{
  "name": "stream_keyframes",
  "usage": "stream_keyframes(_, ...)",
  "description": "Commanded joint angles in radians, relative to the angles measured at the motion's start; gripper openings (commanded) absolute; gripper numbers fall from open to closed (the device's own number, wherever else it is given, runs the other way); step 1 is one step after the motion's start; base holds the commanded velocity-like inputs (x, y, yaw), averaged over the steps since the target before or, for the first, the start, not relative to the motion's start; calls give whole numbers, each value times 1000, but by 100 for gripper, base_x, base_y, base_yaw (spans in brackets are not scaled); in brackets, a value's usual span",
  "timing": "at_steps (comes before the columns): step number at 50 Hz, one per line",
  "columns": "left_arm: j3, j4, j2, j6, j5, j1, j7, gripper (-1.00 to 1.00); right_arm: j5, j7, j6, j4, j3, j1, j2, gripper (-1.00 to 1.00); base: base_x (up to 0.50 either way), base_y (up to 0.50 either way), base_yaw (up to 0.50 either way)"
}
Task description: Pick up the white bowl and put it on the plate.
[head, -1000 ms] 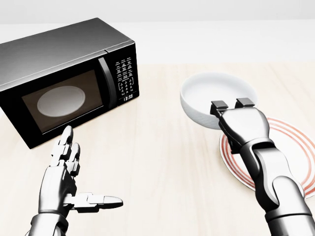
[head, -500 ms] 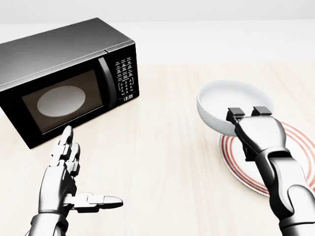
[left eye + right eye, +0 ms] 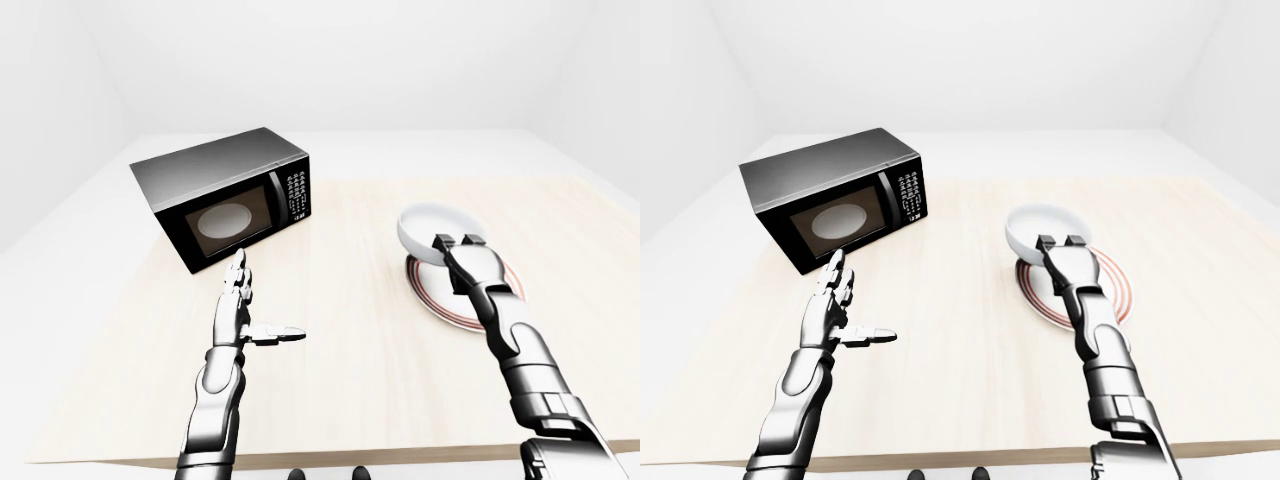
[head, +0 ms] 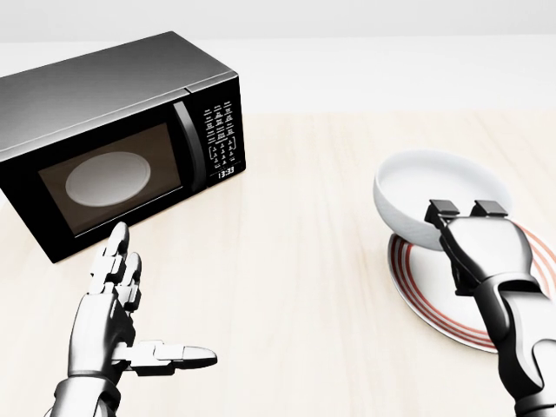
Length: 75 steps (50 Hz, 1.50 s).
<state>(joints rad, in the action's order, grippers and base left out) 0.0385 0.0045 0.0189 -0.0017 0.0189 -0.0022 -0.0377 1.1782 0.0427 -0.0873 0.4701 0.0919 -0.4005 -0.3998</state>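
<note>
Your right robot hand [image 4: 466, 211] covers the bowl's [image 4: 434, 187] near rim, fingers clamped over it; the thumb side is hidden. The plate [image 4: 439, 291] is cut off at the head view's right edge, partly under the bowl. The microwave [image 4: 113, 130] clock reads 13:33; keypad text is too small. Since half a second ago you've carried the bowl right, now over the plate's upper-left edge. Your left robot hand [image 4: 122, 304] hovers spread above the bench [image 4: 287, 287], unchanged.

- One white bowl [image 4: 439, 195]
- One plate [image 4: 434, 300], red-ringed
- One microwave [image 4: 113, 139], black
- Two robot hands: left hand [image 4: 122, 317], right hand [image 4: 478, 239]
- One tabletop [image 4: 295, 287]
</note>
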Motion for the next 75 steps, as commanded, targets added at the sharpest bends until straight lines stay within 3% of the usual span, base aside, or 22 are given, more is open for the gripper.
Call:
stream_keyframes(1, 0, 0, 0, 0, 0, 0, 0, 100, 40, -39, 0, 6, 24, 5, -24, -100, 0, 0, 0)
stream_keyframes(28, 0, 0, 0, 0, 0, 0, 0, 100, 7, -61, 0, 11, 62, 60, -64, -100, 0, 0, 0)
stream_keyframes(75, 0, 0, 0, 0, 0, 0, 0, 100, -9, -170, 0, 176, 41, 55, -92, -100, 0, 0, 0)
